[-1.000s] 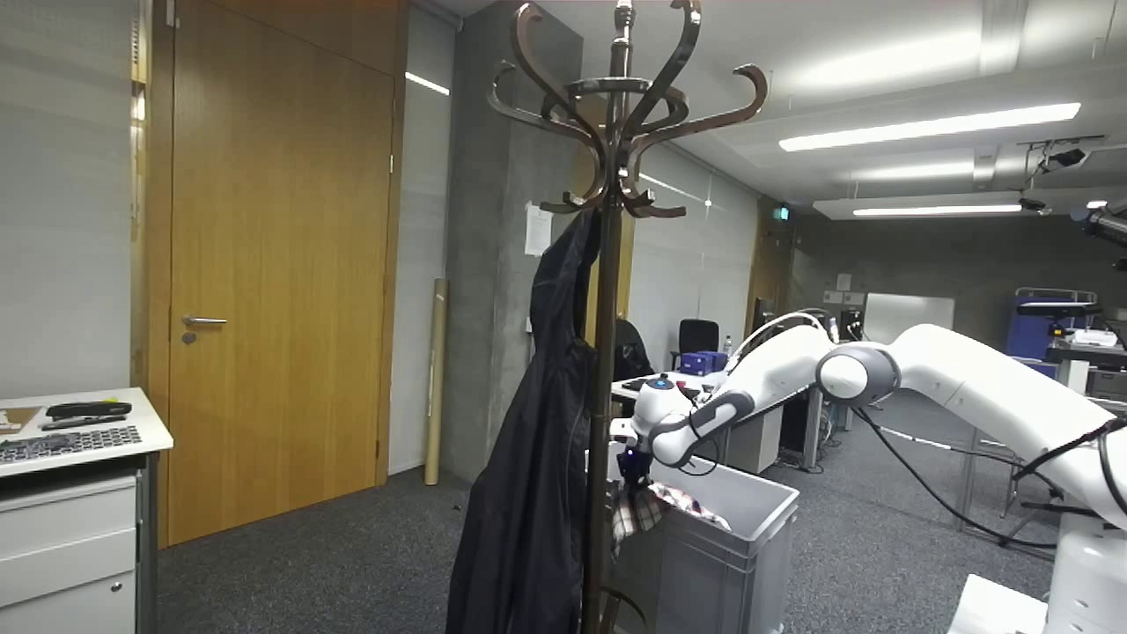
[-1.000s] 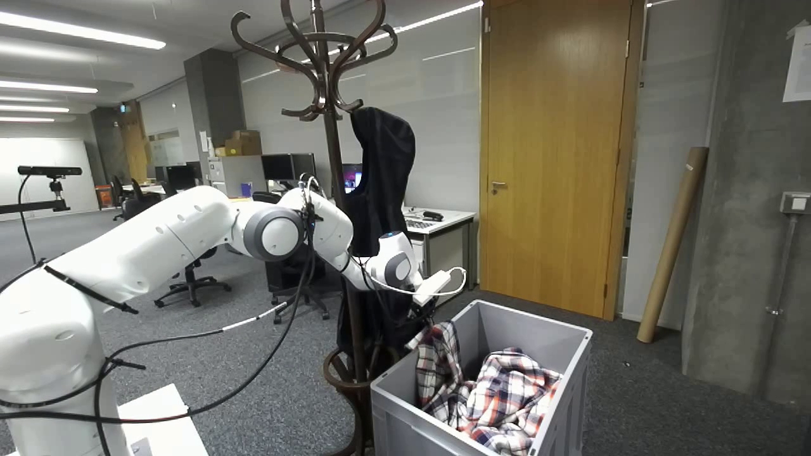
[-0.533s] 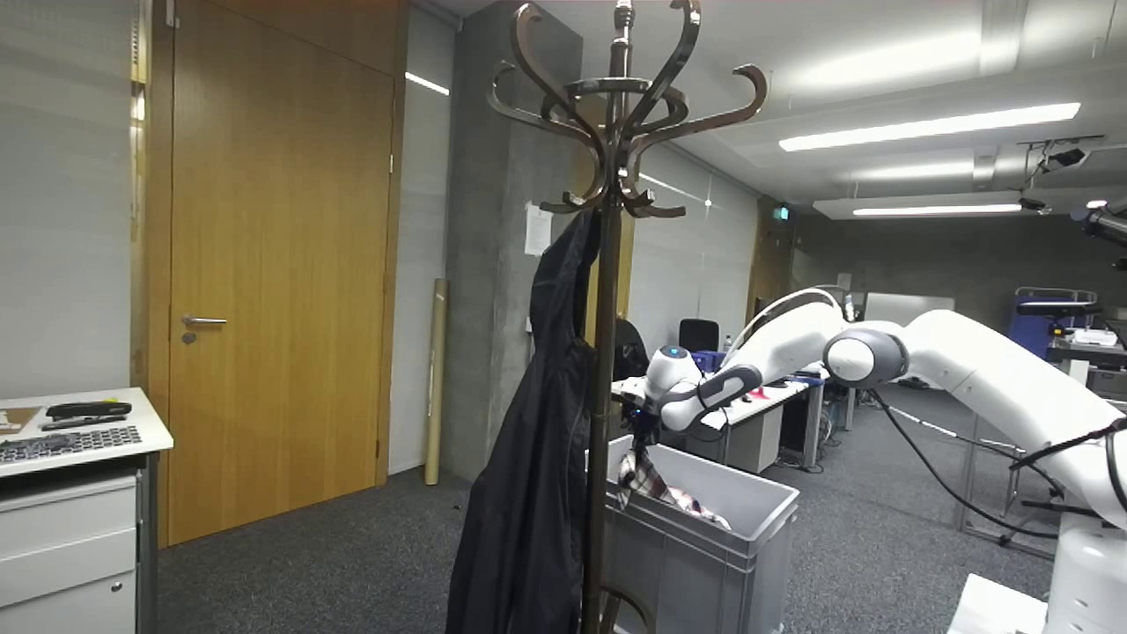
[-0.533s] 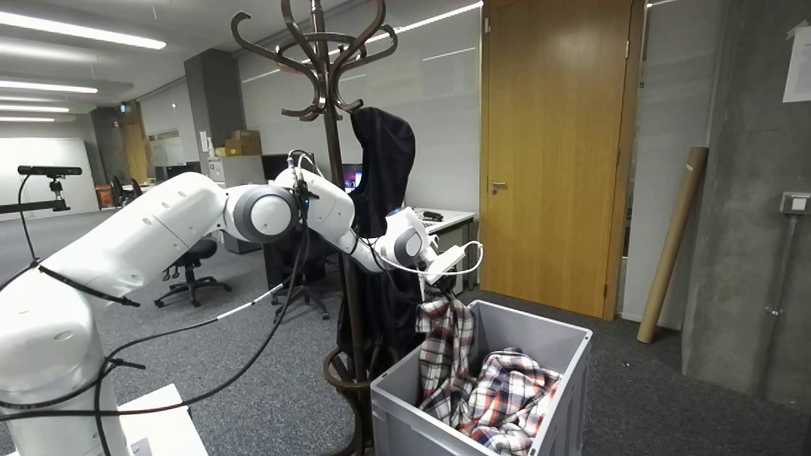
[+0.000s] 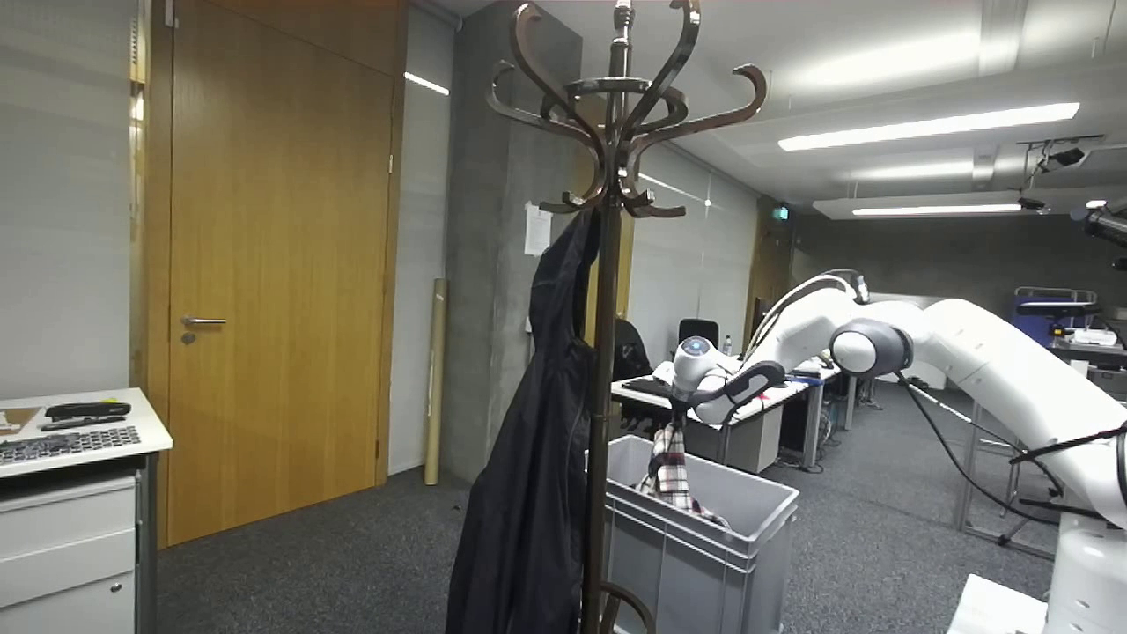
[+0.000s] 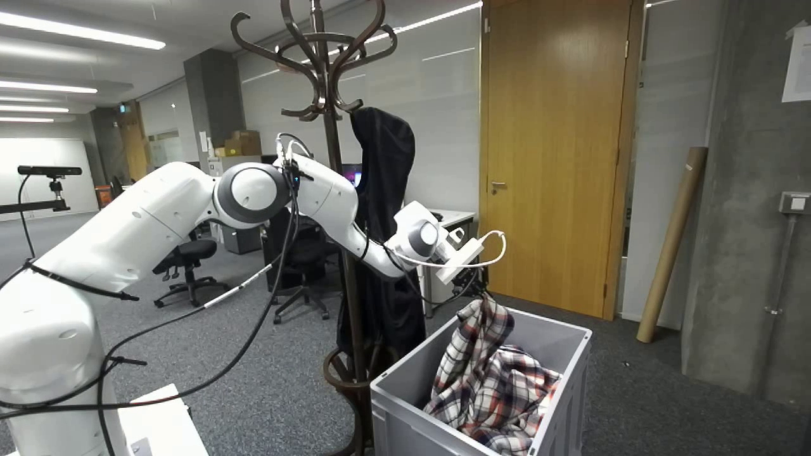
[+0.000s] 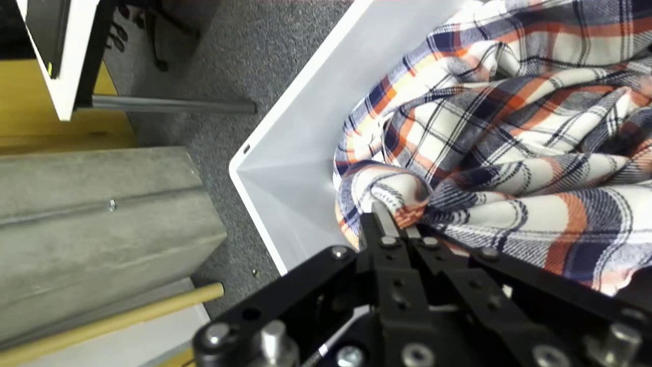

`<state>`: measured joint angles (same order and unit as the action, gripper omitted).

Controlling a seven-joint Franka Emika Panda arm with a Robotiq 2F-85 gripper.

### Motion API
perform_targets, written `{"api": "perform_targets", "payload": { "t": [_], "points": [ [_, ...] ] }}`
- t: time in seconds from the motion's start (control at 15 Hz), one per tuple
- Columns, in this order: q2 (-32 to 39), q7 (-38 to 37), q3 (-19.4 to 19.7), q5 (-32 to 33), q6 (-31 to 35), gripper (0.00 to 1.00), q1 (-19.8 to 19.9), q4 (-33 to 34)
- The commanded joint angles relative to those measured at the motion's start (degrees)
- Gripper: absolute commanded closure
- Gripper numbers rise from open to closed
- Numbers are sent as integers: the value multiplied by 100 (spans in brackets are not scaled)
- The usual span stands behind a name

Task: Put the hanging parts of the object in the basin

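The plaid cloth, red, white and dark blue, lies bunched in the grey basin. One part of it is pulled up in a slanting fold to my gripper, which hangs above the basin's inside. In the wrist view, my gripper is shut on a pinch of the cloth, with folds bulging around the fingertips. The inner wall of the basin shows beside the cloth there. In an exterior view, the raised cloth hangs from the gripper down into the basin.
A coat stand with a long dark coat rises close beside the basin and the arm. Desks and office chairs stand behind. A cardboard tube leans by the concrete pillar.
My gripper has risen and moved from the basin's edge near the coat stand to over its inside. The cloth part that hung over the rim has come up with it.
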<state>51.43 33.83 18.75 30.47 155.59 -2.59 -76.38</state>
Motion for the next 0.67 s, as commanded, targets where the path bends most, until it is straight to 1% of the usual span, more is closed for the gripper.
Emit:
{"api": "perform_targets", "payload": {
  "t": [0.0, 0.07, 0.2, 0.27, 0.4, 0.53, 0.6],
  "points": [
    [-371, -864, 256, 607, 54, 73, -191, -619],
    [-361, -1039, 250, 746, 63, 72, -197, -662],
    [-372, -1334, 189, 978, 66, 57, -200, -754],
    [-382, -1453, 165, 1086, 67, 48, -210, -791],
    [-417, -1657, 108, 1256, 99, 34, -223, -863],
    [-434, -1878, 30, 1319, 98, 19, -237, -879],
    [-445, -2047, -33, 1243, 29, 11, -238, -869]
  ]
}}
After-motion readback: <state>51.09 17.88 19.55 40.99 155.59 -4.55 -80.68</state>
